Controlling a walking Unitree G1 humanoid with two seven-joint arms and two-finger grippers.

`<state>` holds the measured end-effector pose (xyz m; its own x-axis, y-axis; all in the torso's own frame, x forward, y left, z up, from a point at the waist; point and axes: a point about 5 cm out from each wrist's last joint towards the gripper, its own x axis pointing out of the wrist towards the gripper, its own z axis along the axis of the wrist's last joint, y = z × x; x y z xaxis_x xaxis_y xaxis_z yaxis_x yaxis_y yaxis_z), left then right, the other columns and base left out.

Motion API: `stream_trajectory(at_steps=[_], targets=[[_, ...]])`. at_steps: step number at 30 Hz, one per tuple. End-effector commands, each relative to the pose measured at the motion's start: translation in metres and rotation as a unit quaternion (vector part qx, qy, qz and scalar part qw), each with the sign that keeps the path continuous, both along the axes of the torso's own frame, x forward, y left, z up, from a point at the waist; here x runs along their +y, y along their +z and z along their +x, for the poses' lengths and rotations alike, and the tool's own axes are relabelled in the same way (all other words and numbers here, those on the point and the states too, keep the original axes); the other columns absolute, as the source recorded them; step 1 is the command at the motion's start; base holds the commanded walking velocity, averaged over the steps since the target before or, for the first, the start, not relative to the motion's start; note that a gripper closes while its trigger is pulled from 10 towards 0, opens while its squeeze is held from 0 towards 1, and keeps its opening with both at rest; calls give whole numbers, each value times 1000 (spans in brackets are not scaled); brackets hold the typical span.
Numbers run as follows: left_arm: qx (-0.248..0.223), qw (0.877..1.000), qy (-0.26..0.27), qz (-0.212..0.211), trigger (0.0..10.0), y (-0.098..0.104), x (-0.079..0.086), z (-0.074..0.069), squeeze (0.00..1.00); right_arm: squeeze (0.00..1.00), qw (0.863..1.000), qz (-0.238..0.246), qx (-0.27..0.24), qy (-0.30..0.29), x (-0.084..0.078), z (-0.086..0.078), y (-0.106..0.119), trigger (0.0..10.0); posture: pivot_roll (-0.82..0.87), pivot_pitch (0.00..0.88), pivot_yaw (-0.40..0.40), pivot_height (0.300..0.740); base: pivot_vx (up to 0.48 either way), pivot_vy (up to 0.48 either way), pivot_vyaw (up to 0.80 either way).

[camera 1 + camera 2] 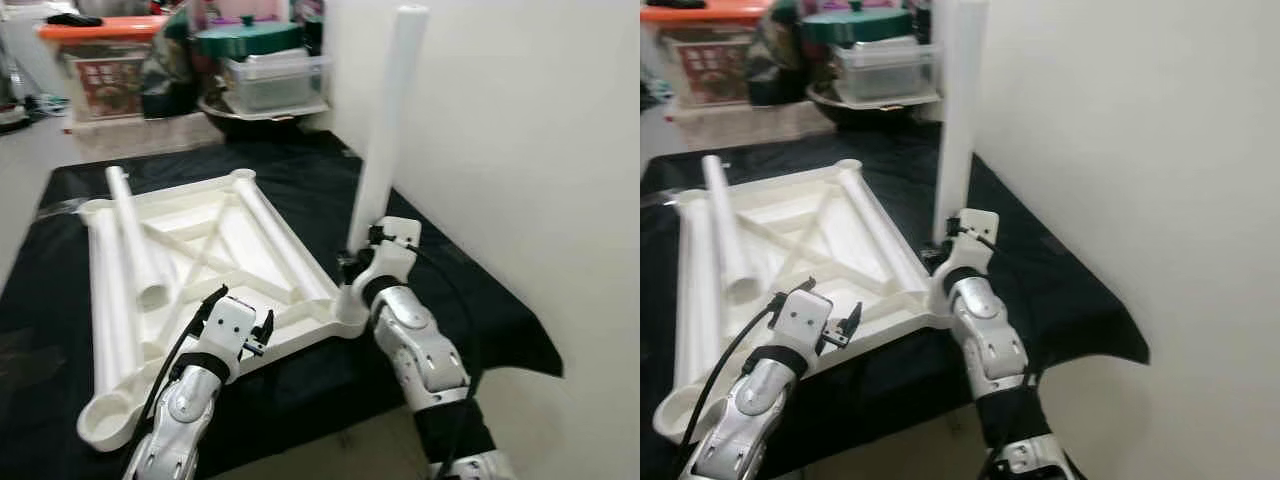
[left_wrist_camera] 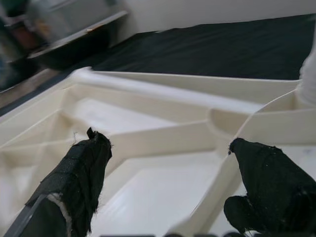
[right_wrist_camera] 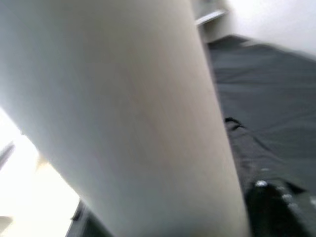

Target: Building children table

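Observation:
A white plastic table top lies upside down on a black cloth. One white tube leg stands upright at its near right corner socket. My right gripper is shut on the base of this leg, and the leg looms close in the right wrist view. My left gripper hovers open just above the table top's near edge, with its fingers spread over the ribbed underside. A loose leg lies across the ribs, and another leg lies along the left side.
The white wall stands close on the right, beside the upright leg. Behind the cloth are an orange-lidded box and a clear bin with a green lid. The cloth's near edge drops to the floor by my arms.

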<state>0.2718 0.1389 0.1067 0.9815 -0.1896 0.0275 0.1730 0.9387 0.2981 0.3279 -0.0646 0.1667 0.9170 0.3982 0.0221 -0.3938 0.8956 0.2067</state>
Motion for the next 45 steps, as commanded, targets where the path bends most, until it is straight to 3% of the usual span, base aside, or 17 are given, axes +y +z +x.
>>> stream_trajectory(at_steps=[1, 2, 3, 5, 16, 17, 18, 20, 23, 30, 32, 33, 37, 38, 43, 44, 45], targets=[[0, 1000, -1, 4, 10000, 0, 2, 2, 0, 1000, 990, 38, -18, 134, 23, -12, 11, 10000, 55, 0, -11, 740, 0, 0, 0], [0, 1000, 0, 5, 10000, 0, 3, 2, 0, 1000, 983, 42, -30, 174, 26, -16, 16, 10000, 54, 0, -12, 740, 0, 0, 0], [0, 1000, 1, 5, 10000, 0, 4, 2, 0, 384, 974, 40, -43, 219, 28, -21, 20, 10000, 54, 0, -12, 740, 0, 0, 0], [1, 1000, 2, 5, 10000, -1, 4, 2, 0, 0, 948, 35, -57, 311, 27, -34, 26, 10000, 56, 0, -18, 740, 0, 0, 0], [-2, 1000, 12, 4, 10000, 0, 6, 1, 0, 0, 844, -32, -55, 532, 12, -72, 17, 10000, 74, 0, -41, 740, 0, 0, 0], [-2, 1000, 14, 4, 10000, -1, 6, 0, 0, 0, 843, -29, -50, 535, 14, -73, 12, 2627, 74, 0, -41, 740, 0, 0, 0], [-1, 1000, 15, 4, 10000, -1, 6, -1, 0, 0, 853, -32, -48, 519, 16, -70, 7, 0, 85, 0, -43, 740, 0, 0, 0], [0, 1000, 15, 5, 10000, -2, 7, -2, 0, 0, 874, -41, -39, 483, 18, -62, 2, 0, 85, 0, -43, 740, 0, 0, 0], [3, 1000, 15, 8, 10000, -4, 8, -4, 0, 0, 986, -81, 63, 134, -2, 2, -26, 0, 79, 0, -35, 740, 0, 0, 0], [2, 1000, 8, 10, 10000, -3, 4, -1, 0, 0, 968, -119, 119, -185, -60, 7, -51, 0, 66, 0, -20, 740, 0, 0, 0], [1, 1000, 3, 9, 10000, -3, 2, 0, 0, 0, 971, -134, 111, -161, -52, 1, -50, 0, 64, 0, -18, 740, 0, 0, 0], [1, 1000, 2, 9, 10000, -3, 1, 1, 0, 0, 979, -122, 106, -125, -41, -1, -48, 10000, 56, 0, -11, 740, 0, 0, 0], [3, 1000, 0, 9, 10000, -3, 0, 1, 0, 0, 997, -64, 50, -3, -8, -6, -30, 10000, 54, 0, -8, 740, 0, 0, 0], [4, 1000, -1, 8, 10000, -4, 1, 1, 0, 1000, 999, -5, 26, 40, 2, -9, -18, 10000, 51, 0, -7, 740, 0, 0, 0], [4, 1000, -1, 8, 10000, -4, 4, 1, 0, 1000, 966, 44, -27, 255, 24, -31, 13, 10000, 55, 0, -11, 740, 0, 0, 0], [4, 1000, 0, 8, 10000, -4, 5, 1, 0, 31, 946, 36, -28, 322, 27, -42, 16, 10000, 55, 0, -12, 740, 0, 0, 0], [4, 1000, 1, 8, 10000, -4, 5, 1, 0, 0, 925, 27, -35, 378, 26, -52, 18, 10000, 54, 0, -11, 740, 0, 0, 0]])
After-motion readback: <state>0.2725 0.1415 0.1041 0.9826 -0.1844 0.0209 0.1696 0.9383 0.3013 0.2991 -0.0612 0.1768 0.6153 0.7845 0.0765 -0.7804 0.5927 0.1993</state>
